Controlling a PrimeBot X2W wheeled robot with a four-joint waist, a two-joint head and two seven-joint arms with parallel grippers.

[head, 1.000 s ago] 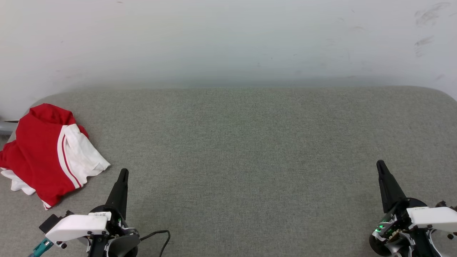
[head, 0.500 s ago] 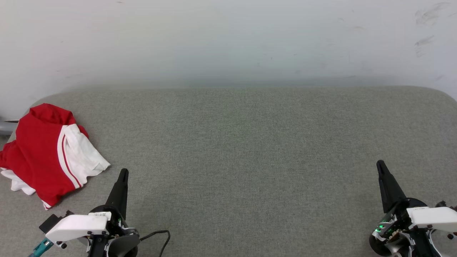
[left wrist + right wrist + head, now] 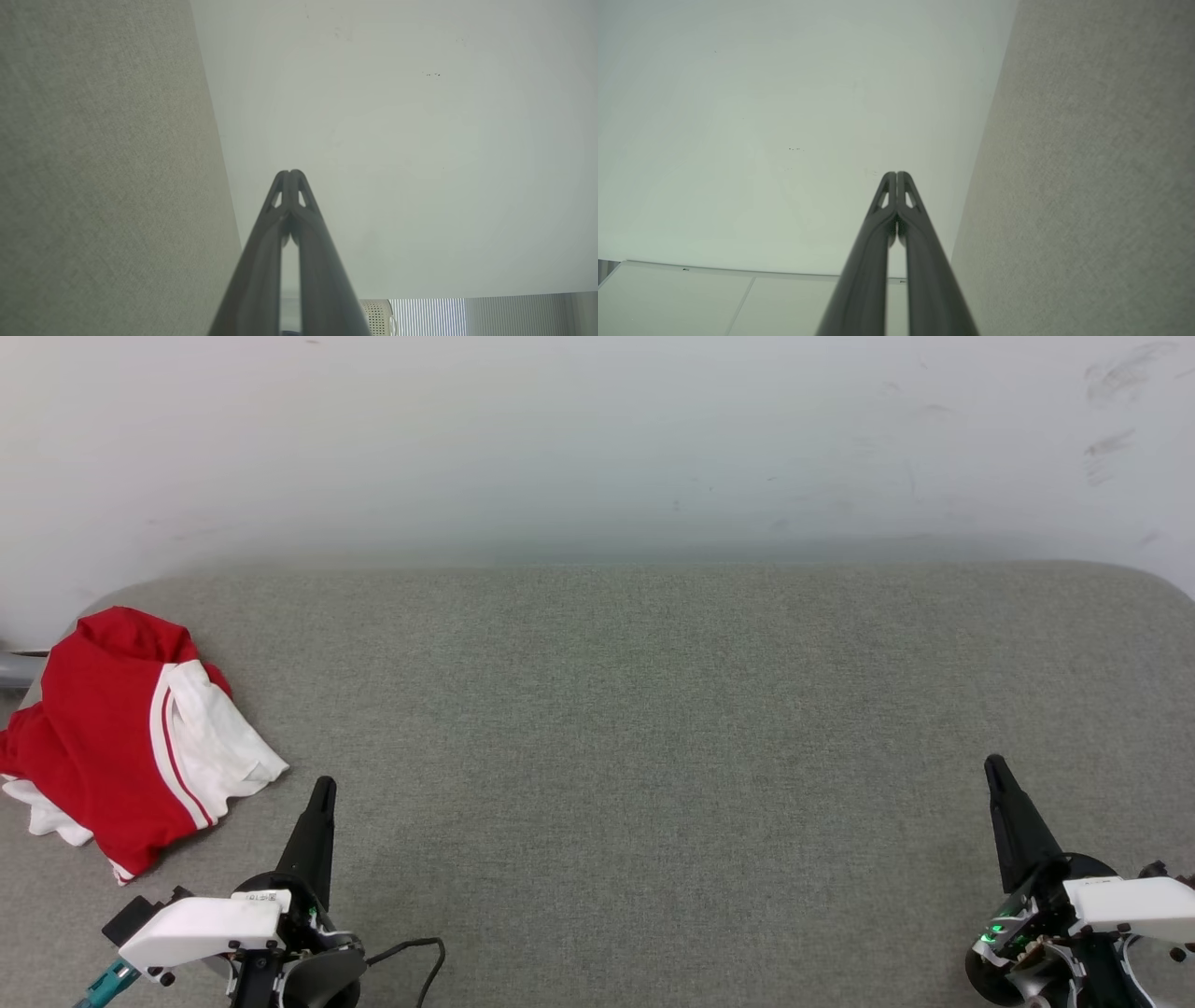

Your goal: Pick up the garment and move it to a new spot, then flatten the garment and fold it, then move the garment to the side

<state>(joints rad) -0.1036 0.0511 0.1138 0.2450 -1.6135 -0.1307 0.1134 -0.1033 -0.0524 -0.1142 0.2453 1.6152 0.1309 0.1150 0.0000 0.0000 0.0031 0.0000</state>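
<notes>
The garment (image 3: pixel 112 737), red with a white sleeve and red-white stripe trim, lies crumpled at the far left edge of the grey felt table (image 3: pixel 635 728) in the head view. My left gripper (image 3: pixel 323 791) rests shut at the lower left, a short way right of the garment and not touching it. At the lower right, my right gripper (image 3: pixel 993 767) is shut too, far from the cloth. In the left wrist view the left gripper (image 3: pixel 290 173) has its tips pressed together with nothing held. The right gripper (image 3: pixel 896 174) looks the same in its wrist view.
A white wall (image 3: pixel 597 439) rises behind the table. A black cable (image 3: pixel 420 952) curls by my left wrist. A grey pipe end (image 3: pixel 14 667) pokes out at the left, behind the garment. The table has rounded far corners.
</notes>
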